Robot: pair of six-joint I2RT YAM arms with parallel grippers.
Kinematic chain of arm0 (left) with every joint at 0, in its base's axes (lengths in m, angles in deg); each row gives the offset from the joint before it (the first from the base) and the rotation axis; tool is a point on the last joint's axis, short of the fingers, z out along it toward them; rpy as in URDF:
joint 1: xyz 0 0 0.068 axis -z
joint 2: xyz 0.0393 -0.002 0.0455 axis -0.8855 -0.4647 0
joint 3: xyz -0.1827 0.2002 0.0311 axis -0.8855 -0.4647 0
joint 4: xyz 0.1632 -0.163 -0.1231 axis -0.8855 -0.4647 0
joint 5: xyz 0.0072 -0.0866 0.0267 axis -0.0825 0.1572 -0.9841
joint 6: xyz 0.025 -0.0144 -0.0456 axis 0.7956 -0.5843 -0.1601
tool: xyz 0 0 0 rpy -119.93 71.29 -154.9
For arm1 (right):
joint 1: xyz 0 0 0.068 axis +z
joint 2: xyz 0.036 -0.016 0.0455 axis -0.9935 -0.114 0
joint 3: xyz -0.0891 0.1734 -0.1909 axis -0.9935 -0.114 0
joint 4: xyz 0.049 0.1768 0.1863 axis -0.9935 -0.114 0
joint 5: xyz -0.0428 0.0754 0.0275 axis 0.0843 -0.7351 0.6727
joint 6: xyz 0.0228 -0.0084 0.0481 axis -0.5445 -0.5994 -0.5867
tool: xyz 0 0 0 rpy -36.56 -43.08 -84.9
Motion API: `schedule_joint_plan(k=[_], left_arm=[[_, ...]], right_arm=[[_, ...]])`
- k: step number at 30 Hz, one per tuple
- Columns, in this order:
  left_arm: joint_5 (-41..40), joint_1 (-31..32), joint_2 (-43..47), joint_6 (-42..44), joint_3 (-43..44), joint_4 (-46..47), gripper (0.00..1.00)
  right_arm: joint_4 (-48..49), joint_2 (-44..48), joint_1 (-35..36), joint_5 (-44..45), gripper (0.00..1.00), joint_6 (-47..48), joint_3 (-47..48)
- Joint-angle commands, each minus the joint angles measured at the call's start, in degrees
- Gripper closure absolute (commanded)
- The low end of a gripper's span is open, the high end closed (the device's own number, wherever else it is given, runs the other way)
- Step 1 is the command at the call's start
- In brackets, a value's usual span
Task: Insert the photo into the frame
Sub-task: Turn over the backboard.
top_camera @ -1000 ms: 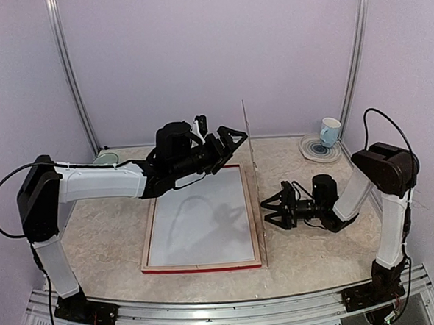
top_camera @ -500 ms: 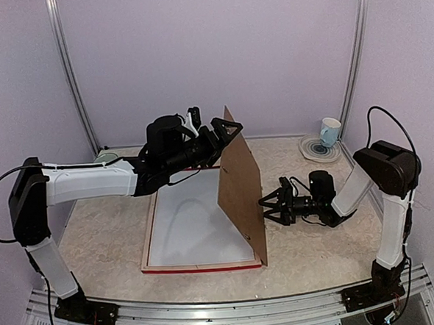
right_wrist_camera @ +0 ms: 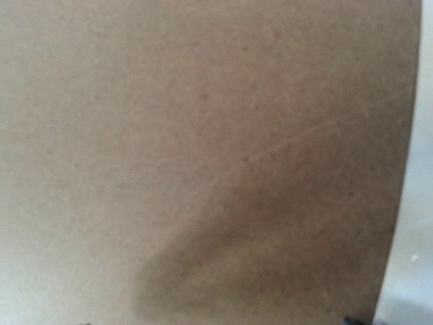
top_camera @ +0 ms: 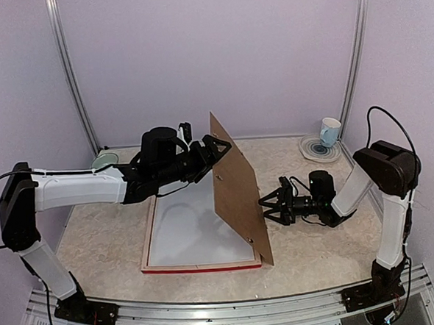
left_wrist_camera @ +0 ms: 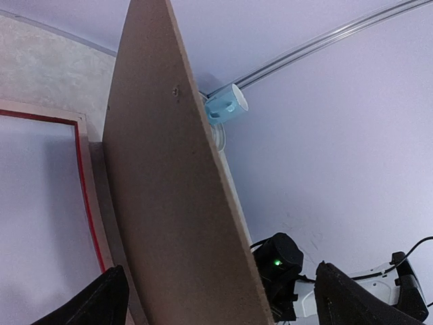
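Observation:
The frame (top_camera: 149, 236) lies flat on the table, pale wood rim up, its red edge (left_wrist_camera: 80, 183) showing. A white sheet (top_camera: 184, 227) fills its opening; no print shows, so I cannot tell whether it is the photo. A brown backing board (top_camera: 237, 191) stands on its lower edge along the frame's right side and leans left over it. My left gripper (top_camera: 215, 149) is open, its jaws straddling the board's (left_wrist_camera: 162, 189) upper edge without pinching it. Just right of the board, my right gripper (top_camera: 270, 207) stands open at its back face, and the board (right_wrist_camera: 203, 135) fills the right wrist view.
A blue and white cup (top_camera: 331, 131) sits on a plate (top_camera: 319, 150) at the back right, and the cup (left_wrist_camera: 226, 105) also shows past the board. A small greenish bowl (top_camera: 106, 159) is at the back left. Metal posts rise at both back corners.
The board has tipped from standing edge-on upright to leaning left over the frame. My left arm has drawn back left and lower with it. The right gripper has stayed put behind the board.

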Motion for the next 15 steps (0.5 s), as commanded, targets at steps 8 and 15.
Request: schedule_joint_plan(k=[8,15], left_arm=[[-3.17,-0.26,3.85,2.73,-4.19,-1.69,0.31],[-2.27,-0.35,3.31,2.97,-4.54,-3.36,0.46]], right_arm=[[-4.19,-3.27,0.77,2.32,0.21,1.62,-1.49],[-5.22,-2.56,0.77,2.63,0.21,2.32,-1.89]])
